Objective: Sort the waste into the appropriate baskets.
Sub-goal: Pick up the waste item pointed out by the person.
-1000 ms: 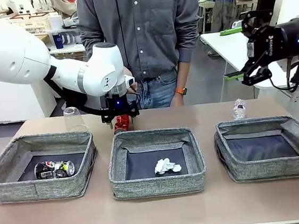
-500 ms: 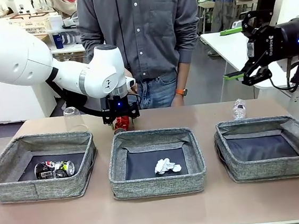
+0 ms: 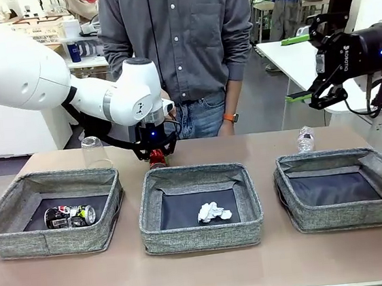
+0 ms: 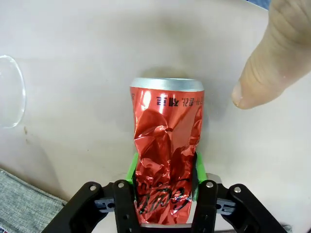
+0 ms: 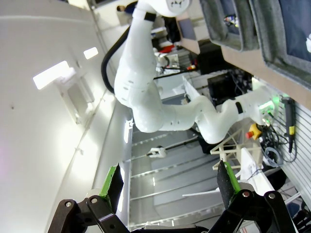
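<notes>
My left gripper (image 3: 155,153) (image 4: 164,170) is shut on a dented red drink can (image 4: 166,141) (image 3: 157,161), just behind the middle basket (image 3: 202,234) at the table's far side. A person's fingertip (image 4: 262,68) hovers close to the can's right. The left basket (image 3: 51,241) holds a crushed dark printed can (image 3: 69,216). A crumpled white paper ball (image 3: 213,213) lies in the middle basket. The right basket (image 3: 349,214) shows a bare dark bottom. A clear plastic cup (image 3: 93,152) stands behind the left basket, a clear plastic bottle (image 3: 305,139) behind the right one. My right gripper (image 3: 309,65) (image 5: 170,187) hangs open, high at the right.
A person in a grey shirt stands at the far edge, directly behind the can, one hand (image 3: 227,127) low by the table. The cup's rim (image 4: 12,92) sits to the left of the can. The near strip of table in front of the baskets is bare.
My left gripper has closed on the red can and shifted slightly right and down. The right arm has not moved.
</notes>
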Robot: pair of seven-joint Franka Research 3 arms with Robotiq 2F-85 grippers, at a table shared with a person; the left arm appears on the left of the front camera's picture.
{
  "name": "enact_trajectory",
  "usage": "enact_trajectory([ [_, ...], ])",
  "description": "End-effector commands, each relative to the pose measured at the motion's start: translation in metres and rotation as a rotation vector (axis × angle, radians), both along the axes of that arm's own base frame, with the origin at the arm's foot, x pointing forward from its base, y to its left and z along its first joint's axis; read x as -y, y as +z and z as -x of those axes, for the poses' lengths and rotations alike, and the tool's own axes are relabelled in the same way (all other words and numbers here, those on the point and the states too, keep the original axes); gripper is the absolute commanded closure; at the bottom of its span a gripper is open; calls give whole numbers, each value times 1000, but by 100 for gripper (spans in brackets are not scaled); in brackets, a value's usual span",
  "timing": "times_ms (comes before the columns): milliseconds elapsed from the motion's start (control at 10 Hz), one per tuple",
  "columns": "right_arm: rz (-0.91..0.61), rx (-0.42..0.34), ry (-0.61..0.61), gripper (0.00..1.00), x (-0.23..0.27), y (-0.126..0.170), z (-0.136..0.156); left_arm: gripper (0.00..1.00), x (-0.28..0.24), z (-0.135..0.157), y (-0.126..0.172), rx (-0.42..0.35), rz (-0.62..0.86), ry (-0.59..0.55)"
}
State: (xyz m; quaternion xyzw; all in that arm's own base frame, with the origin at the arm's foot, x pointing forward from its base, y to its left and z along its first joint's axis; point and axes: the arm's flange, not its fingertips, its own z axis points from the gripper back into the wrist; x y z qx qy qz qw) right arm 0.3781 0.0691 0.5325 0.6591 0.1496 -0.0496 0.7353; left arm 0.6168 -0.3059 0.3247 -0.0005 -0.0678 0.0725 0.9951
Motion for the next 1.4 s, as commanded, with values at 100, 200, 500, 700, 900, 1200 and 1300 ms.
enact_trajectory([
  [100,1,9,9,0,2,2,-1,100,-1,2,3,1,-45,-9],
  [200,1,9,9,0,2,2,-1,100,-1,4,4,-3,-51,-13],
  [500,1,9,9,0,2,2,-1,100,-4,19,17,-35,-57,24],
  [700,1,9,9,0,2,2,-1,100,-21,43,56,-52,-29,111],
  [900,1,9,9,0,2,2,-1,100,-43,71,101,5,-28,150],
  [1200,1,9,9,0,2,2,-1,100,-63,109,156,-57,-3,19],
  [1300,1,9,9,0,2,2,-1,100,-65,126,172,-130,45,-29],
])
